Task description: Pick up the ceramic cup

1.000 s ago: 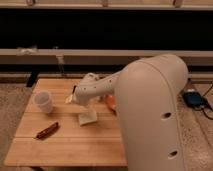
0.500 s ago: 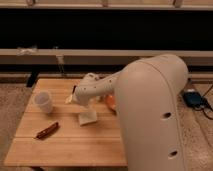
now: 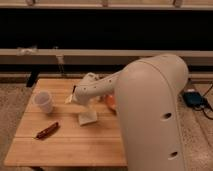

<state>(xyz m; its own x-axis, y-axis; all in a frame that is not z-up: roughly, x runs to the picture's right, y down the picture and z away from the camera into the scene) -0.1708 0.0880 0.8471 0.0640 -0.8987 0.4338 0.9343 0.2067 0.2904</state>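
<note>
The white ceramic cup [image 3: 44, 102] stands upright on the left part of the wooden table [image 3: 65, 145]. My gripper [image 3: 75, 95] is at the end of the white arm, above the table's middle, a short way to the right of the cup and apart from it. The large white arm body hides the table's right side. A sliver of an orange bowl [image 3: 111, 103] shows behind the arm.
A dark red, elongated object [image 3: 46, 131] lies on the table in front of the cup. A white blocky object [image 3: 88, 118] sits under the arm. A rail and a dark wall run behind the table. A blue device [image 3: 194, 99] lies on the floor at right.
</note>
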